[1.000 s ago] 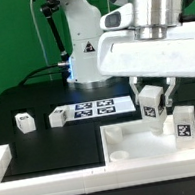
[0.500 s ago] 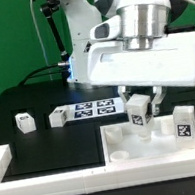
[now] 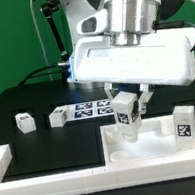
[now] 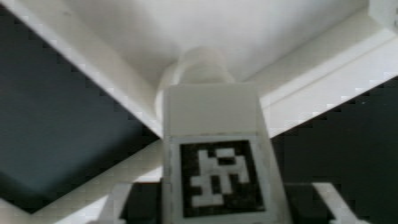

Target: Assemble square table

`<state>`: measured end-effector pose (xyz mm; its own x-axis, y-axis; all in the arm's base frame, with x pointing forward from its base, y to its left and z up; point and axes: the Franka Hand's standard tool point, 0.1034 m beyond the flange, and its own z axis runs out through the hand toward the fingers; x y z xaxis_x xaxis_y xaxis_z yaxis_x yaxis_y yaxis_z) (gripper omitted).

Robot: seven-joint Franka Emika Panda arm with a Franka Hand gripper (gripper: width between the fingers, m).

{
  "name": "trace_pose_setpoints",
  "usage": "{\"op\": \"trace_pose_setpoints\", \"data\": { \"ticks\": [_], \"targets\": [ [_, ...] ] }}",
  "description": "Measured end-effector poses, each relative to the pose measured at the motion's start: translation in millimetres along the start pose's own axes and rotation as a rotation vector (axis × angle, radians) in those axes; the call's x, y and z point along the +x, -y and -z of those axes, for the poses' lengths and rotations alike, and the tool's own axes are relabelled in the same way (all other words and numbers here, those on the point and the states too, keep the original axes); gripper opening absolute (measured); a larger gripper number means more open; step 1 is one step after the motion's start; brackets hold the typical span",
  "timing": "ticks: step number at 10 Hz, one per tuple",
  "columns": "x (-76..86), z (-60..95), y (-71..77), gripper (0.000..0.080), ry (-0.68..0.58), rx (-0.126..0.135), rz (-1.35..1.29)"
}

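One block leg (image 3: 126, 117) clamped upright between fingers of gripper (image 3: 128, 104), low over square panel (image 3: 154, 152), toward exterior view's left corner. Judged light, rigid, slick plastic: take flat opposite sides, mid-height, firm squeeze. Second leg (image 3: 182, 125) stands on panel.

Robotics lab: black bench (image 3: 41, 139), marker board (image 3: 90, 110), green wall (image 3: 6, 38), Panda arm (image 3: 130, 60), cables (image 3: 47, 37).

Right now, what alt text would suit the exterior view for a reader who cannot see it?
The gripper holds a white tagged leg low over the square panel, near its corner on the exterior view's left. A second leg stands on the panel; two more legs lie on the black table beside the marker board.
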<state>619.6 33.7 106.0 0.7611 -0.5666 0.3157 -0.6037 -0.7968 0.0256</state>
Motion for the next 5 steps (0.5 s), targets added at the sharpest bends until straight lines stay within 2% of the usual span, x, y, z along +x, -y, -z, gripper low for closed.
{"op": "trace_pose_setpoints", "data": {
  "ticks": [1,4,5],
  "targets": [
    [1.7,0.8,4.1,0.0292,-0.012,0.011,0.006],
    [2.6,0.6,3.5,0.0292,-0.012,0.009,0.009],
    [12.3,7.1,2.9,0.0292,-0.024,0.016,0.002]
  ]
}}
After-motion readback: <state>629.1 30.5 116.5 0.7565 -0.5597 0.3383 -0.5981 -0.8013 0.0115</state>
